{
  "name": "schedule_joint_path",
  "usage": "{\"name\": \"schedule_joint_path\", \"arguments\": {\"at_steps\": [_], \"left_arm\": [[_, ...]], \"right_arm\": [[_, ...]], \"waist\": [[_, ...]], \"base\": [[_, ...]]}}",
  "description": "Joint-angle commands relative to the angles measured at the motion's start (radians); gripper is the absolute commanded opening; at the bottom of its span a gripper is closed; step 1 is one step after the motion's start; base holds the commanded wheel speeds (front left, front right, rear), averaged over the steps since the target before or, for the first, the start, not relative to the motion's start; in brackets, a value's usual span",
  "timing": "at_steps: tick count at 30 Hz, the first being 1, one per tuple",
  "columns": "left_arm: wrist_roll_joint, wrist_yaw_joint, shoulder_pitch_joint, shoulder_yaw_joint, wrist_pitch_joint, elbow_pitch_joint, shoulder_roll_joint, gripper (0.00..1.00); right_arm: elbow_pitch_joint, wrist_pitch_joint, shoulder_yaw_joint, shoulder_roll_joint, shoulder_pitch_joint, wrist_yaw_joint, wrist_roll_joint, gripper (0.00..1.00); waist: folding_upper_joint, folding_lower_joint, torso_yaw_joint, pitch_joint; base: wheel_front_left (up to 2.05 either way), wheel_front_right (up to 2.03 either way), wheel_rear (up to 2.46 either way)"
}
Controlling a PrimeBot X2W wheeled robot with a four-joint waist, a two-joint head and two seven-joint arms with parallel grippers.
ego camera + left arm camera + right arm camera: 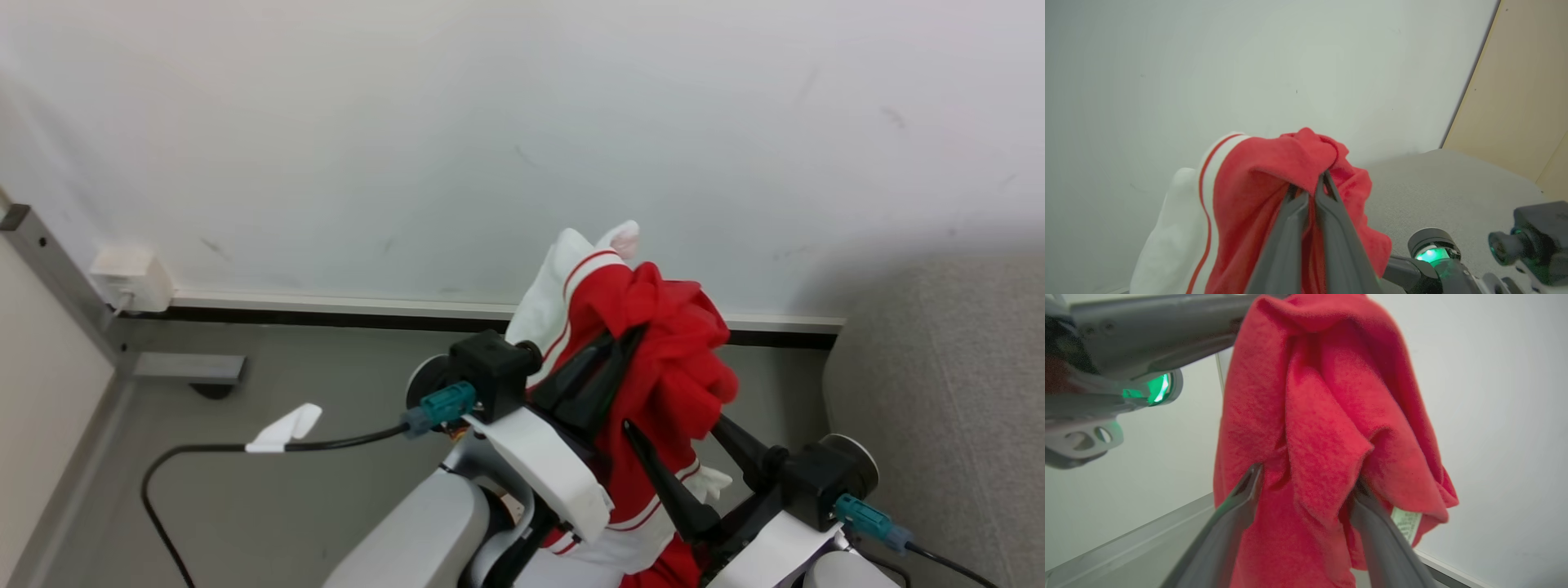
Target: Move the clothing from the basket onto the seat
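**— What's up there?**
— Red fleece, mostly. The clothing (669,359) hangs bunched in the air in front of the white wall (490,122). A white panel edged with thin red stripes is on its left side.

**— What carries it?**
— The left tool (629,336). Its two dark fingers (1286,237) are pressed together, with a fold of red cloth pinched at the tips. The rest of the garment drapes down over and around them.

**— And the right tool (673,425)?**
— Spread wide, just below the left one. The red cloth hangs down between its fingers (1224,522) and touches both. One tip stands bare against the fabric and the other is tucked under a fold. The jaws are not closed on anything.

**— Anything else on the cloth?**
— A small pale label (1405,523) pokes out by the covered finger in the right wrist view.

**— Where is the seat (939,392)?**
— Light grey woven upholstery at the right edge of the head view, lower than the bundle and apart from it. In the left wrist view its rounded top lies just behind the red cloth.

**— And underneath?**
— Grey floor (286,506), with a black cable (204,447) looping across it from the left arm.
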Motion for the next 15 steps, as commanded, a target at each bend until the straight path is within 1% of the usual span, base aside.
{"name": "schedule_joint_path", "arguments": {"at_steps": [1, 5, 10, 13, 15], "left_arm": [[0.003, -0.004, -0.009, -0.002, -0.003, 0.001, -0.001, 0.0], [-0.012, -0.013, -0.01, -0.04, -0.001, 0.007, -0.015, 0.0], [-0.032, -0.019, -0.008, -0.09, 0.003, 0.005, -0.023, 0.0], [-0.047, -0.014, -0.004, -0.109, 0.003, 0.001, -0.025, 0.0], [-0.056, -0.01, -0.004, -0.118, 0.001, 0.0, -0.026, 0.0]], "right_arm": [[0.005, 0.001, 0.005, -0.003, -0.01, -0.003, 0.011, 1.0], [0.045, 0.001, 0.031, 0.002, -0.029, -0.003, 0.026, 1.0], [0.08, 0.001, 0.03, 0.013, -0.044, -0.003, 0.036, 1.0], [0.093, 0.001, 0.027, 0.02, -0.048, -0.003, 0.045, 1.0], [0.1, 0.001, 0.025, 0.022, -0.049, -0.003, 0.048, 0.49]], "waist": [[0.0, -0.0001, 0.016, -0.005], [0.0, -0.0001, 0.048, -0.012], [0.0, -0.0001, 0.082, -0.021], [0.0, -0.0001, 0.093, -0.023], [0.0, -0.0001, 0.097, -0.024]], "base": [[0.0, 0.0, 0.0], [0.0, 0.0, 0.0], [0.0, 0.0, 0.0], [0.0, 0.0, 0.0], [0.0, 0.0, 0.0]]}}
